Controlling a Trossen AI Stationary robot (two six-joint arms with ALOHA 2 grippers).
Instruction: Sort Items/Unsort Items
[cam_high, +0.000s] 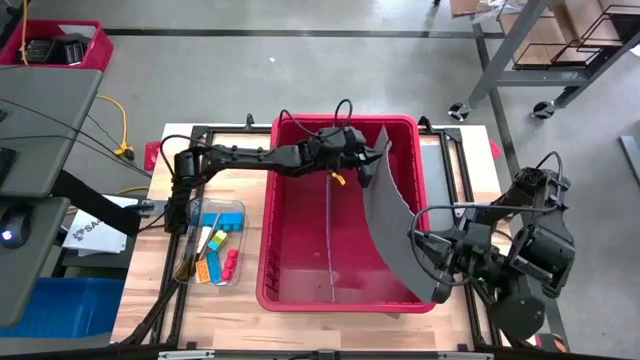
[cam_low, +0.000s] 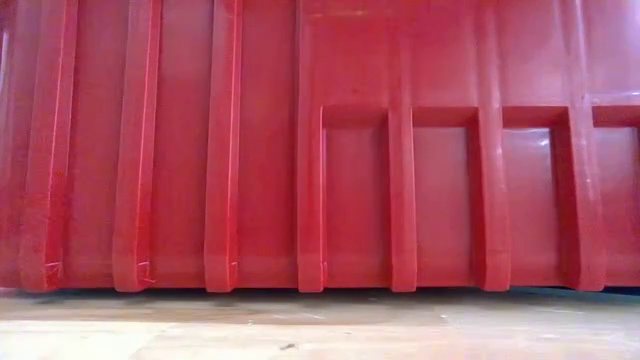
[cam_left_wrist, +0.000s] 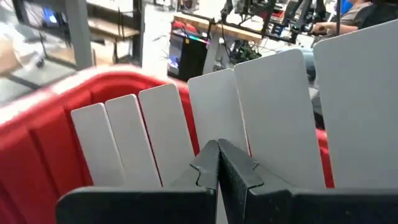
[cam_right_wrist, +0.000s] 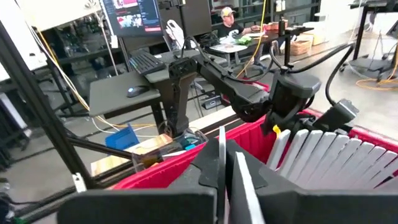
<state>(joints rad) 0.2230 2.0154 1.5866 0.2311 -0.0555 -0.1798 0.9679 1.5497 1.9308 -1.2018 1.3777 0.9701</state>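
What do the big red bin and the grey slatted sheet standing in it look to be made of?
Red bin: seemingly moulded plastic, glossy, with ribbed walls catching highlights in the low view. Grey slatted sheet: matt, thin, probably flexible plastic or card; it curves between both shut pincers, left and right. Exact material unclear.

You have free room in the left half of the red bin: a grey slatted sheet curves from its far right corner down across its right side to the near rim, walling off that part. Both closed grippers pinch this sheet, the left gripper at the far end, the right gripper near the front. The bin's left half stays open from above. The clear tray of items lies just beside the bin's left wall, unobstructed overhead. At table height, the bin wall blocks everything.
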